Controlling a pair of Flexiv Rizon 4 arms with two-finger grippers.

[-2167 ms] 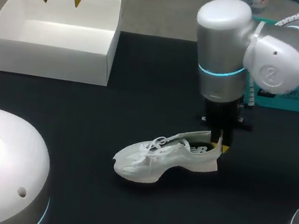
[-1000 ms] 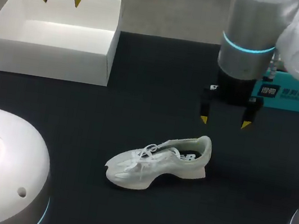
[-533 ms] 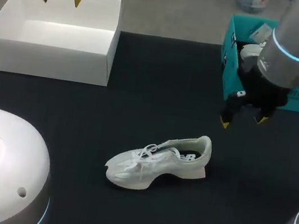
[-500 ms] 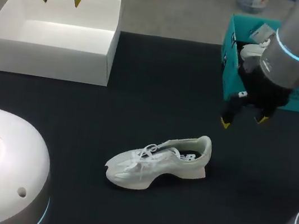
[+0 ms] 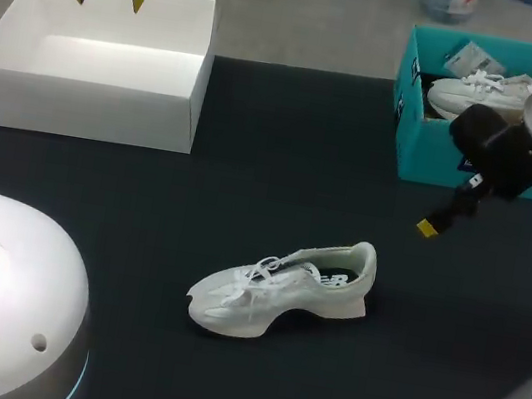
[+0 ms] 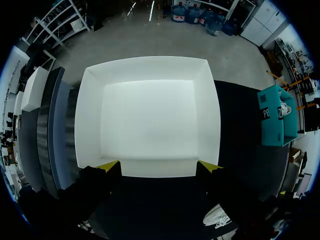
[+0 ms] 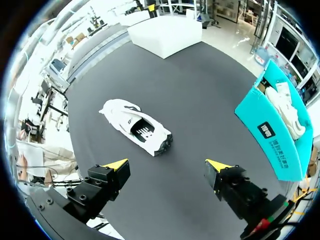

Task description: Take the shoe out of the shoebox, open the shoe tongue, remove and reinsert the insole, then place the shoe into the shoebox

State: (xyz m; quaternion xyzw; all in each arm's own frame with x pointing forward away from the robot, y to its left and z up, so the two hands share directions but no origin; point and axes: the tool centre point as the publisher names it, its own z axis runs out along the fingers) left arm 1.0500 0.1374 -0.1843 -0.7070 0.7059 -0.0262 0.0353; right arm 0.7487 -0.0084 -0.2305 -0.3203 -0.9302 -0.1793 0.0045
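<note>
We see a dark table [image 5: 285,142] carrying everything. At its far left stands an open white box [image 5: 88,111], the biggest item, nothing visible inside. At the far right stands an open teal shoebox [image 5: 410,152], smaller, with a second shoe [image 5: 481,87], white, lying in it. The shoe [image 5: 277,287], also white, is out on the bare table, roughly mid-table and nearer to us than both boxes, well apart from each. It stands upright on its sole, opening up, laces showing over the front half. Its long axis runs mostly left-right with a slight slant: the toe points to our left and a little toward us, the heel to our right and a little away. Our left gripper [image 5: 105,0] hangs over the far rim of the white box, jaws wide with nothing between them; in the left wrist view the box fills the space ahead of the spread fingers. Our right gripper [image 7: 166,165] hovers above the table between the shoe and the teal shoebox, close to the shoebox front and clear of the shoe. Its jaws are wide and hold nothing. In the right wrist view the shoe lies ahead of the fingers and the teal shoebox off to one side.
</note>
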